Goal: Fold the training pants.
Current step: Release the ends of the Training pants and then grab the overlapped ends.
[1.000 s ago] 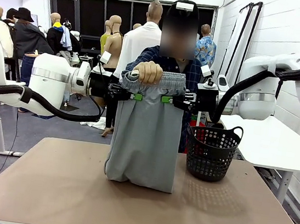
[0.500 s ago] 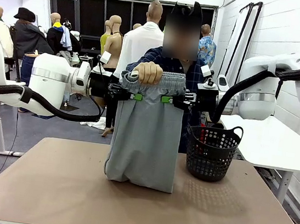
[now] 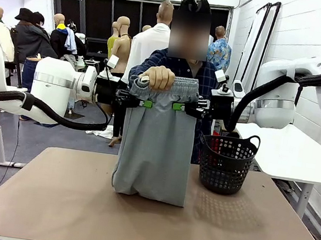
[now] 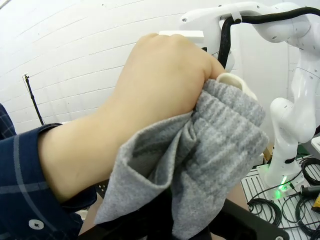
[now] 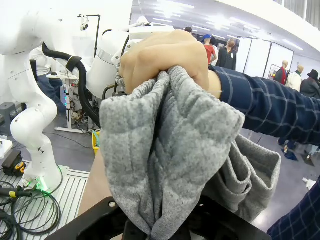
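Training pants [image 3: 155, 149] hang from left gripper [image 3: 145, 102] and right gripper [image 3: 179, 106], both clamped under the waistband [image 3: 183, 88]; person's hand [image 3: 158, 77] grips the top.

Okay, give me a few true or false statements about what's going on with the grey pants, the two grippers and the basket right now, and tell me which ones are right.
1. The training pants hang upright with their lower end resting on the table. True.
2. The person's hand grips the gathered waistband at the top. True.
3. The left gripper is open and clear of the cloth. False: it is shut on the training pants just below the waistband.
4. The black mesh basket lies tipped over on the robot's left of the pants. False: it stands upright on the table, on the robot's right of them.
5. The right gripper is shut on the training pants, level with the left gripper. True.
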Available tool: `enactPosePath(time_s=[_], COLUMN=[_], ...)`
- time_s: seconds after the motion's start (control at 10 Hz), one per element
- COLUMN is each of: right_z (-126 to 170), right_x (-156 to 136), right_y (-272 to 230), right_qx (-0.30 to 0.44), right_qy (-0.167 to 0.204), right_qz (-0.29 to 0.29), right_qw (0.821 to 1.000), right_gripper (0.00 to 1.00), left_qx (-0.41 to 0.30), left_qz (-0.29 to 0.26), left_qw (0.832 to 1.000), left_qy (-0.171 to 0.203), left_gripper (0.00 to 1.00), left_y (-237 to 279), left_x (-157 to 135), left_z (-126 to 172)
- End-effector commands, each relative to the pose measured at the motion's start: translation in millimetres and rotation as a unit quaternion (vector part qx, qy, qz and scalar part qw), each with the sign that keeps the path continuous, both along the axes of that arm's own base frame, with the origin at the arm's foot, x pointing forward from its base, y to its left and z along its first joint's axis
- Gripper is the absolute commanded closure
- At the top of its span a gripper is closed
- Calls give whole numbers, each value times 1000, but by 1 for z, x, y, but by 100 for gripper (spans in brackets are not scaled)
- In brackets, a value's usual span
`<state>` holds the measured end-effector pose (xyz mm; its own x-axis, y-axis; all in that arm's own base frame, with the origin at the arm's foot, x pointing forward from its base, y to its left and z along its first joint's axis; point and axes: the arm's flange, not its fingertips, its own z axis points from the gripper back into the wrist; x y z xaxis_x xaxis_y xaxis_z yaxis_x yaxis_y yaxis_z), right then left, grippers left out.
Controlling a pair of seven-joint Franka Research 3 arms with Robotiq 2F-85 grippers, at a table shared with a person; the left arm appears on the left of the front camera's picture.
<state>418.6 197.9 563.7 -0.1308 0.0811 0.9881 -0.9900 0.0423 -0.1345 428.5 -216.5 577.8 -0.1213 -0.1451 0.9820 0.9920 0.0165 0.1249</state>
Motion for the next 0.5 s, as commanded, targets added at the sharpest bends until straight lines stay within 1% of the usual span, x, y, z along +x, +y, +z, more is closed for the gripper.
enactPosePath(time_s=[0.0, 0.1, 0.3, 0.4], right_z=[2, 2, 0, 1], right_x=[-1, -1, 0, -1], right_y=[1, 1, 0, 0], right_qx=[6, 6, 1, 0], right_qy=[0, 0, 7, 11], right_qz=[1, 1, 5, 8], right_qw=[1000, 1000, 1000, 1000], right_gripper=[100, 100, 100, 92], left_qx=[-12, 0, 4, 7], left_qz=[5, 0, -8, -12], left_qw=[1000, 1000, 1000, 1000], left_qy=[-9, 0, 3, 4], left_gripper=[100, 100, 100, 100], left_y=[0, 0, -1, 0], left_x=[-2, 0, -1, -2], left_z=[0, 0, 0, 0])
